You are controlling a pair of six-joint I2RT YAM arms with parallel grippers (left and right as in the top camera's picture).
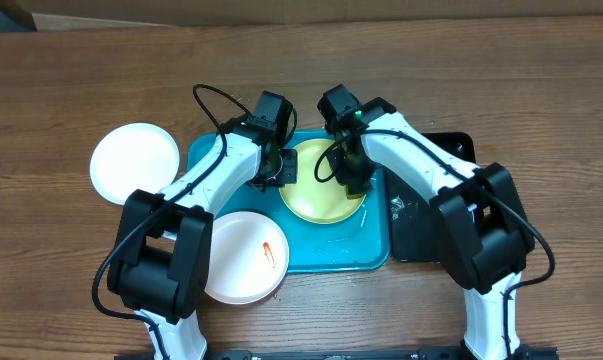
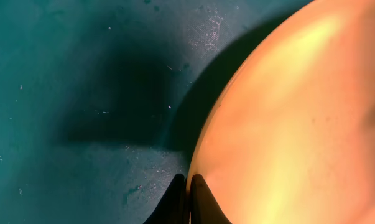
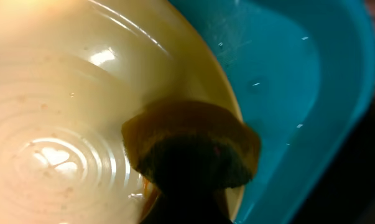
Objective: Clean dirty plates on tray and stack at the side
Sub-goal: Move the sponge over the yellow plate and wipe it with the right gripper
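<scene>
Plates sit in three spots in the overhead view. The yellow-green plate lies on the turquoise tray. A plain white plate rests on the tabletop at 9 o'clock of the tray. A smeared white plate, with a red-orange streak, overlaps the tray's 7 o'clock corner. A black tray lies just beside the turquoise one at 3 o'clock. The left hand is at the yellow-green plate's 9 o'clock rim, and the right hand is over its 3 o'clock side.

From the left wrist, the left hand has its fingers pressed nearly together, pinching the yellow-green plate's rim, which casts a dark shadow on the tray.

From the right wrist, the right hand is closed on a sponge, yellow above and dark below. The sponge presses on the plate's rim, with the tray at 3 o'clock.
</scene>
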